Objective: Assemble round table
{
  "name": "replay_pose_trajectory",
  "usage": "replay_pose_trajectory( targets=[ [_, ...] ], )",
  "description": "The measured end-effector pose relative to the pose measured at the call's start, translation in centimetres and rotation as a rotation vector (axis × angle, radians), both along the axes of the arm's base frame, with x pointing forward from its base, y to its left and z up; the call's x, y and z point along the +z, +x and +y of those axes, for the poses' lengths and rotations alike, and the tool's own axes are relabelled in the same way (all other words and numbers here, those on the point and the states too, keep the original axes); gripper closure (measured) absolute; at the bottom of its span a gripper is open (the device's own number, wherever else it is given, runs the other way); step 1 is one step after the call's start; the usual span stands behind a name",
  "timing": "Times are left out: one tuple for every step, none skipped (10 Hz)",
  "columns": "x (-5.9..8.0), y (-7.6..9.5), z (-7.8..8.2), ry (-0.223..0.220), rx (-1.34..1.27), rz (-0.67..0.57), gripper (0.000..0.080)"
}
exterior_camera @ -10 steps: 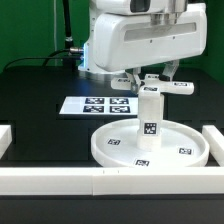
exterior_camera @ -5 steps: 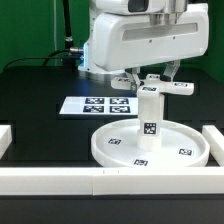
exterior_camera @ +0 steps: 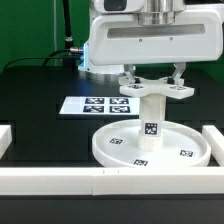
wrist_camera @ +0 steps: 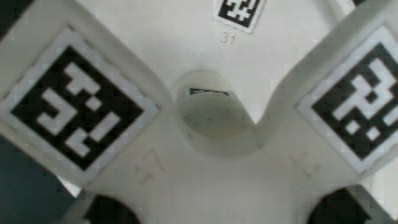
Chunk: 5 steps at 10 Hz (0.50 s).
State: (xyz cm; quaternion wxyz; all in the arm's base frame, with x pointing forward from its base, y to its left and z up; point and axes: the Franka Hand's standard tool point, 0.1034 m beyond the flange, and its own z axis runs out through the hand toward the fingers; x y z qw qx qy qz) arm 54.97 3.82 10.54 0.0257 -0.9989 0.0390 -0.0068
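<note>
Since the cross-shaped piece (exterior_camera: pixel 155 89) already lies level on top of the leg (exterior_camera: pixel 151 120), the step in hand reads as seating it and turning it home.

Positions, all taken from the round disc (exterior_camera: pixel 185 150):
- Leg stands upright near the disc's centre.
- Cross-shaped piece sits straight above that centre, well clear of the disc floor and resting on the leg while held by the jaws.
- Gripper (exterior_camera: pixel 153 74) hangs above the same centre, fingers (exterior_camera: pixel 128 74) reaching down either side of the cross-shaped piece.
- Jaws stand apart around the hub. The pads press on it.
- Wrist view: hub fills the frame with two tagged arms splayed out. A pale round feature in the middle could be leg top or socket, unclear which.

Judgement on doing it well:
- Hold the wrist axis in line with the leg. An offset push would likely tip the leg.
- Grip the hub, not the thin arms, which could slip.
- Press down lightly while turning. A tilted piece may bind.
- The disc may slide on the table (exterior_camera: pixel 40 90) towards the border blocks (exterior_camera: pixel 60 181) in front of it, so watch for that.
- Marker board (exterior_camera: pixel 95 104), behind the disc towards the exterior view's left, is out of the way.
</note>
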Motion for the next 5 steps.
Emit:
replay_pose_trajectory(
  targets=[
    [0.0,0.0,0.02,0.001,-0.031,0.002,0.0353],
    [-0.01,-0.01,0.14,0.009,-0.118,0.006,0.0353],
    [-0.01,-0.01,0.18,0.013,-0.191,0.011,0.0353],
    [-0.02,-0.01,0.21,0.021,-0.272,0.015,0.0353],
    [-0.06,0.0,0.14,0.041,-0.412,0.022,0.0353]
  ],
)
